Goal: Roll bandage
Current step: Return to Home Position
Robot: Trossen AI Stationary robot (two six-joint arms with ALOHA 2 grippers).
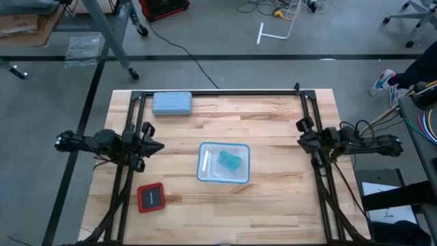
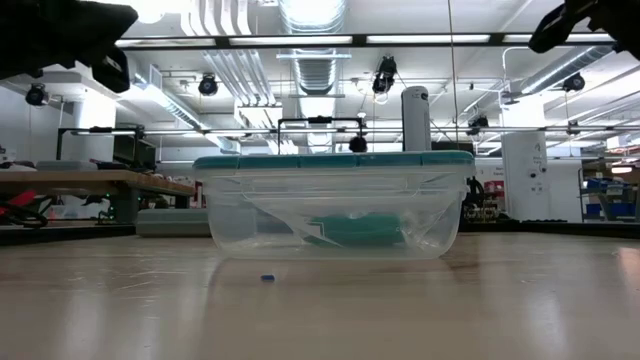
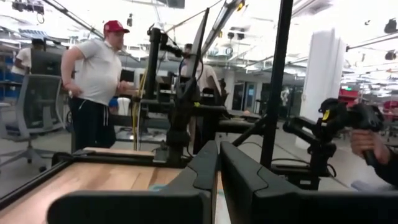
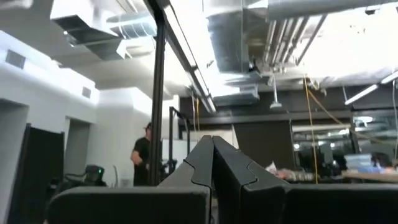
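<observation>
You see the teal-green soft cloth bandage (image 1: 229,162) lying inside the transparent rectangular plastic food container (image 1: 205,147), lid on, at the middle of the pale wooden table (image 1: 273,205). Your left gripper (image 1: 157,145) hangs over the table's left side, fingers together on nothing. Your right gripper (image 1: 302,141) hangs over the right side, likewise closed and empty. A grey-blue hard rectangular case (image 1: 172,103) lies at the far edge.

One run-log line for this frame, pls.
left gripper: shut, empty, table's left edge | right gripper: shut, empty, table's right edge | bandage: inside container, mid-table | lid: on
</observation>
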